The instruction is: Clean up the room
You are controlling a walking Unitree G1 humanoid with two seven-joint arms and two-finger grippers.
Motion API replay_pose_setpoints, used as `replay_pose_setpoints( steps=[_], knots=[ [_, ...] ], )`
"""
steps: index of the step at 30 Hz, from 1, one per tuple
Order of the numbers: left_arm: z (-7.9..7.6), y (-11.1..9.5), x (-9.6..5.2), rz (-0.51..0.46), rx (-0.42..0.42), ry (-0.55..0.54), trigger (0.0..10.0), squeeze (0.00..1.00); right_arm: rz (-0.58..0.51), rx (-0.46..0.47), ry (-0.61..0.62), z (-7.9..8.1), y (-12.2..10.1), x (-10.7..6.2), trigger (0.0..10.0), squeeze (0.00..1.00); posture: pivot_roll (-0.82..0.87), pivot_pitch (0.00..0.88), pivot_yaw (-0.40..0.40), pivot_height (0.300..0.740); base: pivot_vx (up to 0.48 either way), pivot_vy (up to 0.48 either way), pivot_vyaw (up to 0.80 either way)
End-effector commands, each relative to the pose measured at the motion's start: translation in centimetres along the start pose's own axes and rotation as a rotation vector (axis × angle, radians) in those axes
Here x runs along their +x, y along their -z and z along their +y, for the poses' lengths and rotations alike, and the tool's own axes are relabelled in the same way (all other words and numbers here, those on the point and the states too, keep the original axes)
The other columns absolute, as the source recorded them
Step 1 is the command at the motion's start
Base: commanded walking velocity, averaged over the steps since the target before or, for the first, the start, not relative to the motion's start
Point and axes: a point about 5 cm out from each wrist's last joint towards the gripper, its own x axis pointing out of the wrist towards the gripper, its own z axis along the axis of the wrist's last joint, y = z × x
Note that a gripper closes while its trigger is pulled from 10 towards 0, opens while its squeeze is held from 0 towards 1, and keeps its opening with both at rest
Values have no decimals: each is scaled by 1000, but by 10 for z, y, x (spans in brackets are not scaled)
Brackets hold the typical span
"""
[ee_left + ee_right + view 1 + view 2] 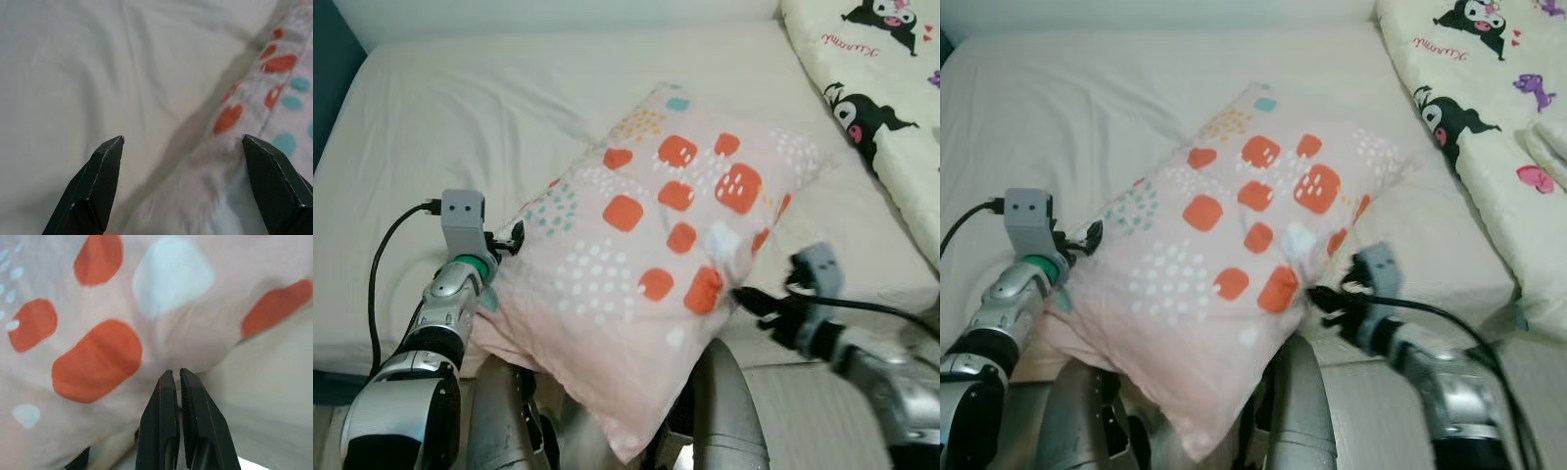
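I'm looking down at a pale pink fabric pillow with orange blotches and white and teal dots (651, 264), lying slantwise over the near edge of the bed with the plain cream sheet (460, 127), its lower corner hanging off the mattress in front of my robot's body. My right tool (1317, 295) is at the pillow's right edge, and in the right wrist view its two black fingers (161, 426) are pressed together, tips up against a gathered bit of the pillow cover beside a big orange patch; whether any cloth is actually caught between them I can't tell from here. My left tool (183, 161) sits at the pillow's left edge, spread wide apart: one finger (95, 188) is over bare sheet, the other at the pillow's side, with the fuzzy pink edge between them and nothing gripped. Off to the right, on the bed, there's a cream quilt printed with black cartoon characters (876, 88), well apart from the pillow.
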Motion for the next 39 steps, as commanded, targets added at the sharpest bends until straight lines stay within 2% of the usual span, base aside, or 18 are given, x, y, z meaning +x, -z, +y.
replay_pose_setpoints(
  steps=[1,3,4,6,10,13,14,16,17,18,19,22,23,25,27,28,33,39],
  knots=[
    [5,1,-2,-3,-6,-20,10000,0,41,10,7,-2,7,-5,0,0,-16,201,32,552,0,0,0],
    [9,-7,0,-31,-19,-31,10000,0,119,-17,142,-26,6,-26,0,0,-13,199,33,552,0,0,0],
    [9,-7,0,-31,-19,-31,10000,0,119,-17,142,-26,6,-26,0,0,-13,199,33,552,0,0,0],
    [10,-10,1,-37,-20,-33,10000,0,142,-27,313,-51,1,-43,0,0,-14,200,37,552,0,0,0],
    [11,-11,1,-37,-15,-33,10000,0,84,-43,437,-67,-11,-54,0,0,-18,205,42,552,0,0,0],
    [8,-10,1,-32,-7,-21,10000,0,-58,-86,342,-41,-27,-33,627,0,-20,209,45,552,0,0,0],
    [6,-9,2,-32,-7,-14,10000,0,-59,-94,282,-28,-23,-23,1922,0,-21,212,45,552,0,0,0],
    [5,-9,2,-32,-8,-11,10000,0,-52,-97,248,-21,-20,-18,1922,0,-21,212,45,552,0,0,0],
    [3,-9,2,-39,-16,-3,10000,0,-79,-44,209,-10,-14,-7,5529,0,-19,212,44,552,0,0,0],
    [3,-9,2,-39,-16,-3,10000,0,-79,-44,209,-10,-14,-7,5529,0,-19,212,44,552,0,0,0],
    [1,-11,2,-57,-37,12,10000,0,-139,77,158,6,-7,7,10000,1000,-18,212,44,552,0,0,0],
    [-1,-16,3,-90,-77,47,10000,0,-213,260,98,30,2,26,10000,1000,-15,214,44,552,0,0,0],
    [-1,-16,3,-90,-77,47,10000,0,-213,260,98,30,2,26,10000,1000,-15,214,44,552,0,0,0],
    [0,-21,0,-133,-99,109,10000,0,-222,410,23,57,25,42,10000,1000,2,216,39,552,0,0,0],
    [2,-23,-1,-149,-100,131,10000,0,-227,465,-6,68,34,47,10000,1000,8,217,37,552,0,0,0],
    [2,-23,-1,-149,-100,131,10000,0,-227,465,-6,68,34,47,10000,1000,8,217,37,552,0,0,0],
    [14,-24,-10,-175,-108,157,10000,0,-282,701,31,74,63,42,10000,1000,23,223,37,552,0,0,0],
    [11,-21,-14,-168,-118,207,10000,0,-302,742,83,68,70,34,10000,1000,22,222,41,552,0,0,0]
  ],
)
